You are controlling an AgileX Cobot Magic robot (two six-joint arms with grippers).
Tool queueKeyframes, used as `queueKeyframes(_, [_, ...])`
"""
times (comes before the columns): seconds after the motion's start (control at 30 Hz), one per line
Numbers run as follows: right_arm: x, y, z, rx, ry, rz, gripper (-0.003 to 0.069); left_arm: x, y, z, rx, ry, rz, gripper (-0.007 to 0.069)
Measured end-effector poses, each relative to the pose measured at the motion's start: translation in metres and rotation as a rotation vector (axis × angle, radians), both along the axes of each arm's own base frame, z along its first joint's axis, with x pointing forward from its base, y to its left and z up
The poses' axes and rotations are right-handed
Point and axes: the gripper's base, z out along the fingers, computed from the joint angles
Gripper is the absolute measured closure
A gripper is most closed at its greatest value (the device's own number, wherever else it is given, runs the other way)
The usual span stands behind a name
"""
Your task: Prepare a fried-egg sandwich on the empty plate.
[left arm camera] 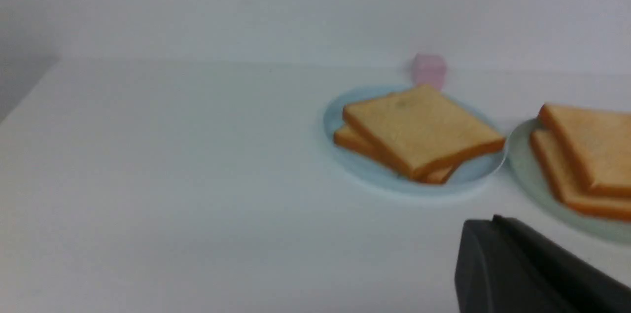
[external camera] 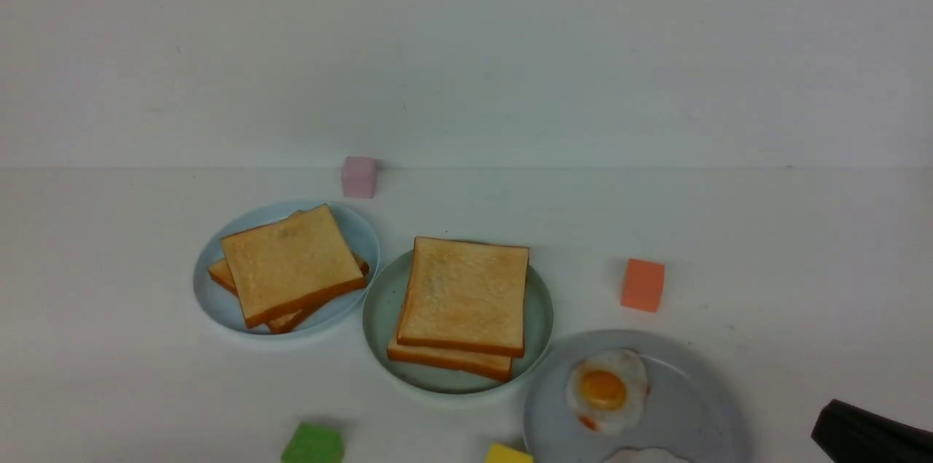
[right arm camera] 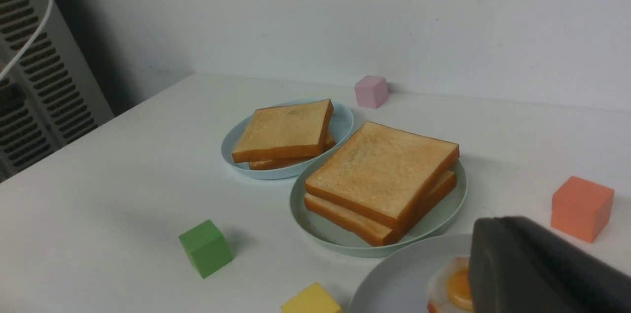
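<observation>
White counter (external camera: 824,266), catalogued clockwise: orange block (external camera: 642,285), three o'clock of mint plate (external camera: 539,324) bearing two stacked toast slices (external camera: 466,295); grey plate, egg-topped (external camera: 700,405), five o'clock. Left pincer (left arm camera: 473,224): closed, empty; right (right arm camera: 493,224): opening indeterminate.

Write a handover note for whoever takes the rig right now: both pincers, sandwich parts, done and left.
Left pincer: shut, nothing seen in it.
Right pincer: near the grey plate; opening unclear, no load visible.
Where: two toast slices stacked askew on the mint-green plate; one fried egg on the grey plate, with part of a white item at the picture's edge.
Done: both slices are on the target plate.
Left: check for an egg between them; none shows. If it's there, likely just clear the arms.
</observation>
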Motion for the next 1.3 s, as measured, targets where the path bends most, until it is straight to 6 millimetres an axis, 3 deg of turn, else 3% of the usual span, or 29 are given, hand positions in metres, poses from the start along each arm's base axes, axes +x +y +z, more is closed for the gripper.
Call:
queueKeyframes(0.03, [0.000,0.000,0.000,0.000,0.000,0.000,0.0640,0.000,0.000,-0.003,0.000,0.006,0.002,0.0637])
queueKeyframes(0.07, [0.000,0.000,0.000,0.000,0.000,0.000,0.0637,0.003,0.000,-0.022,0.002,0.061,0.009,0.0637])
queueKeyframes(0.1, [0.000,0.000,0.000,-0.001,-0.001,0.000,0.0637,0.003,0.000,-0.029,0.001,0.085,0.008,0.0637])
queueKeyframes(0.2, [0.000,0.000,0.000,-0.003,-0.001,0.001,0.0632,0.003,0.000,-0.037,0.002,0.131,0.007,0.0634])
queueKeyframes(0.97, [-0.001,0.000,0.000,-0.007,-0.010,0.002,0.0613,0.002,0.000,-0.038,0.003,0.137,0.007,0.0620])
queueKeyframes(1.13, [-0.012,-0.018,-0.002,-0.078,-0.111,-0.095,0.0603,0.002,0.000,-0.038,0.003,0.137,0.007,0.0616])
queueKeyframes(1.3, [-0.022,-0.039,-0.028,-0.143,0.021,-0.303,0.0595,0.002,0.000,-0.038,0.003,0.137,0.007,0.0608])
